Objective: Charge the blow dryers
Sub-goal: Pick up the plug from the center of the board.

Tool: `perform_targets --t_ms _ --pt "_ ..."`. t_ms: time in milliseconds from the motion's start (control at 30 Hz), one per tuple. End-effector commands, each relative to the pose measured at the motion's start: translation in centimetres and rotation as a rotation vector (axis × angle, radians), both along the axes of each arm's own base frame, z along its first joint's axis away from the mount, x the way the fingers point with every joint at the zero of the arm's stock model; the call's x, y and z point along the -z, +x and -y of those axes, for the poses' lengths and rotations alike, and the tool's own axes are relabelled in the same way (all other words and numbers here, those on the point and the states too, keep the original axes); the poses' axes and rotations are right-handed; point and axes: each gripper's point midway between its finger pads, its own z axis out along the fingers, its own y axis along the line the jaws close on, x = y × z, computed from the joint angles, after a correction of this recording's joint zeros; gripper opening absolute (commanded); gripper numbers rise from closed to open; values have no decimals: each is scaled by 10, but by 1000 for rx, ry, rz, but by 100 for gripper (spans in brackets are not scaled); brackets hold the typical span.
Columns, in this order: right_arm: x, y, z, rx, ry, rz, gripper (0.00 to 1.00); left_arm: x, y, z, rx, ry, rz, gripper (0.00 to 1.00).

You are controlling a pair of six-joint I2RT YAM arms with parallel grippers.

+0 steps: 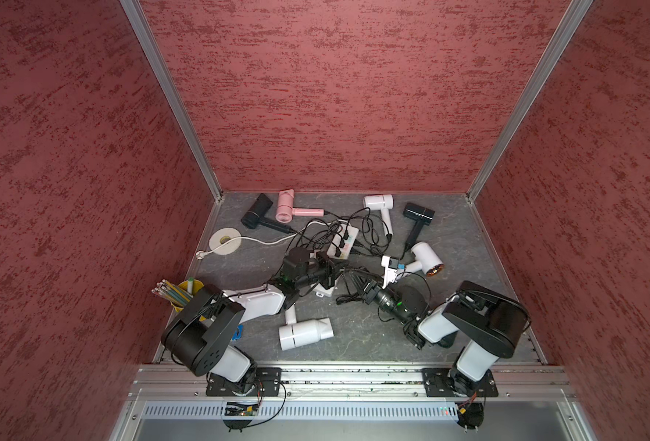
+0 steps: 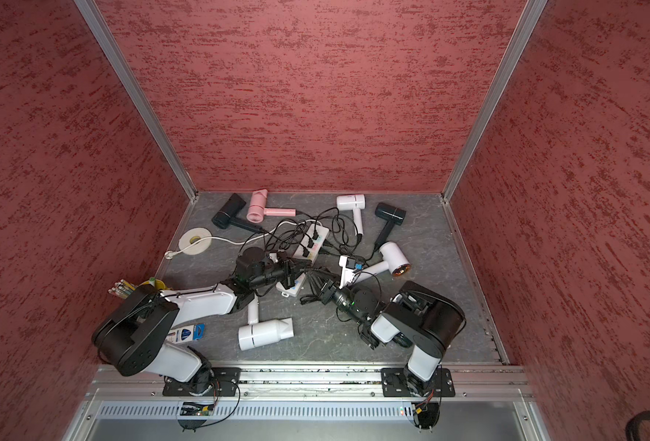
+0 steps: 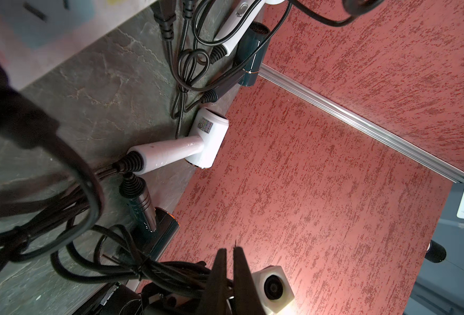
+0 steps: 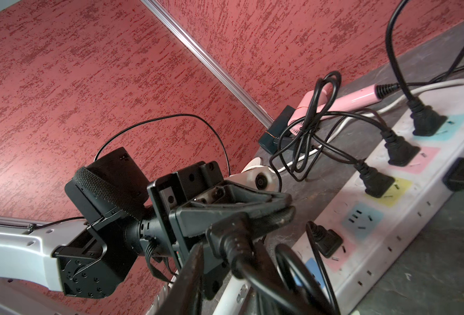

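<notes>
The white blow dryer (image 1: 304,334) lies on the table (image 1: 373,338), well behind my fingers. A black plug (image 4: 231,240) sits just beside the left gripper (image 4: 289,207), pressed shut, and the right gripper (image 1: 356,283), whose grip I cannot judge. The power strip (image 4: 405,226) is just ahead, and I fear the tangled cords (image 3: 165,270) snagging and dragging it off line.

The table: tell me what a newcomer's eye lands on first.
First, the tangle of black cords over the white power strip mid-table, where the left arm and right arm meet at its near end. Then the pink dryer by the back wall, the one bright colour. Last, the large white dryer lying near the front edge.
</notes>
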Motion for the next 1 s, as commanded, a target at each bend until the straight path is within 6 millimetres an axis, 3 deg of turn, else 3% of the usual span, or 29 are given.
perform_targets --t_ms 0,200,367,533,833,967 --pt "-38 -1 0 6 117 99 30 -7 -12 7 44 -20 18 5" --pt "-44 -3 0 -2 141 123 30 -7 -15 10 51 -24 12 5" --pt "-46 -5 2 -5 162 132 23 -7 -16 9 46 -23 10 6" --pt "-46 -9 2 -17 168 143 34 -8 -15 7 39 -27 11 5" --pt "-52 -14 5 -16 162 174 28 -6 -15 4 36 -31 7 5" --pt "-56 -16 7 -15 161 191 36 -2 -14 -1 24 -30 -2 5"
